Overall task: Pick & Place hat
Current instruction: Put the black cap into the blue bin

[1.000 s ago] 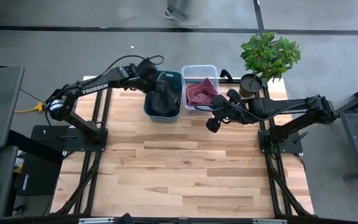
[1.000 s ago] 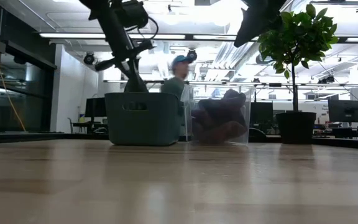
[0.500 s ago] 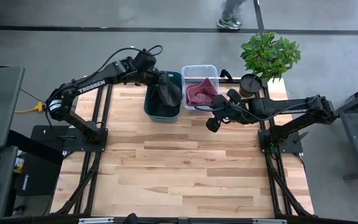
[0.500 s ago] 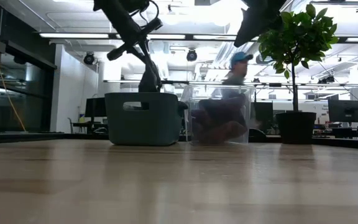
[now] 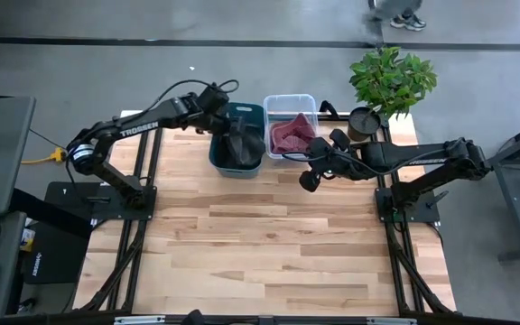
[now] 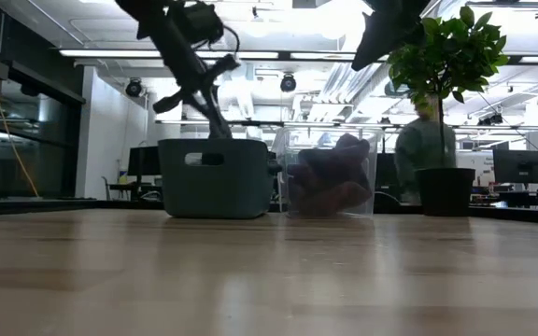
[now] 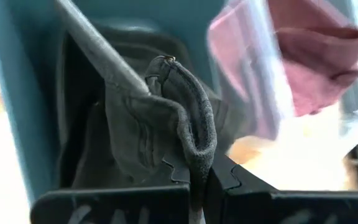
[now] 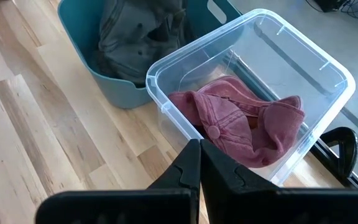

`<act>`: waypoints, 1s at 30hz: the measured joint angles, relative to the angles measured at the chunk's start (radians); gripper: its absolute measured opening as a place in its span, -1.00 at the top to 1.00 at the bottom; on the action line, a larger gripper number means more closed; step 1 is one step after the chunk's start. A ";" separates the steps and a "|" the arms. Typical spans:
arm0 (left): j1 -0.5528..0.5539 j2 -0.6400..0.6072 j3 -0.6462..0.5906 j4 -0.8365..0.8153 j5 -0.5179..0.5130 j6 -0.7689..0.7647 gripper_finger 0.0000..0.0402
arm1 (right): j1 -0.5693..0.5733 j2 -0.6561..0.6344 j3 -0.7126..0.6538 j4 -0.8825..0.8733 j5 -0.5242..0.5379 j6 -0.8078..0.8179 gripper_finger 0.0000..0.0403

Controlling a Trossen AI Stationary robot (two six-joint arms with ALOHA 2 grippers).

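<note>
High view: left gripper over teal bin, clamped on dark grey hat; vs. half a sec ago the arm has swung back, hat sagging into bin, so lift-out not yet done. Left wrist view: jaws pinched on hat fold. Right wrist view: right gripper shut, empty, idle beside clear bin w/ maroon hat.

White letters reading TROSSEN stand on the left arm, seen from above. No other text is legible.
</note>
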 joint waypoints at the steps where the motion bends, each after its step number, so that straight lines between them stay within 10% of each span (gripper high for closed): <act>1: 0.003 0.001 -0.015 0.007 0.001 0.014 1.00 | 0.000 0.000 0.000 0.000 0.000 0.000 1.00; 20: 0.017 0.001 -0.126 -0.011 -0.168 0.087 0.95 | 0.000 0.000 0.000 0.000 -0.003 0.007 1.00; 30: 0.017 0.001 -0.125 -0.018 -0.229 0.148 0.27 | 0.000 0.000 0.000 0.000 -0.004 0.007 1.00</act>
